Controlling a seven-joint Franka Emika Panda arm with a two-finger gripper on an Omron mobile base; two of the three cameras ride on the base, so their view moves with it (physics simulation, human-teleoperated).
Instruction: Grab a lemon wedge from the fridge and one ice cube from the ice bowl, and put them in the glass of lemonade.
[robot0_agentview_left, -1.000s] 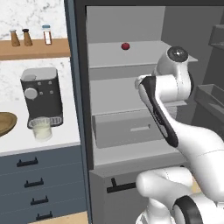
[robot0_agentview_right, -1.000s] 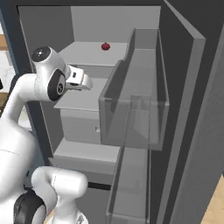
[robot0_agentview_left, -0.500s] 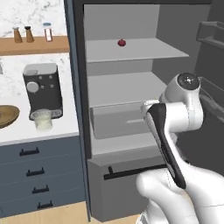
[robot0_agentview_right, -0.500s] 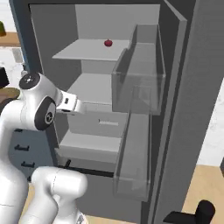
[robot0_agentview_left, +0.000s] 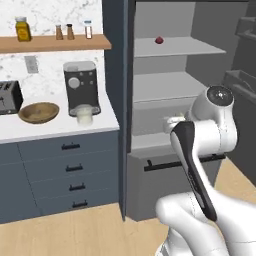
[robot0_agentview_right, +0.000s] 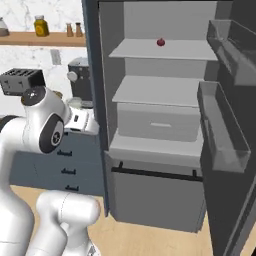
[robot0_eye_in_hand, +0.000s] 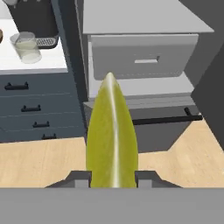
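Standing open: fridge (robot0_agentview_right: 165, 125), door swung wide, so I judge my pull-out path is free.
Worktop (robot0_agentview_left: 55, 129): carries the ice bowl (robot0_agentview_left: 38, 112) and, just beside the coffee machine (robot0_agentview_left: 81, 88), the glass of lemonade (robot0_eye_in_hand: 26, 47), waiting for both additions.
Claw (robot0_eye_in_hand: 113, 177): clenched on the lemon wedge (robot0_eye_in_hand: 112, 140), outside the fridge, over the floor.
Wedge axis: long axis runs along the claw, tip pointing away from the hand toward the fridge drawer (robot0_eye_in_hand: 144, 56).
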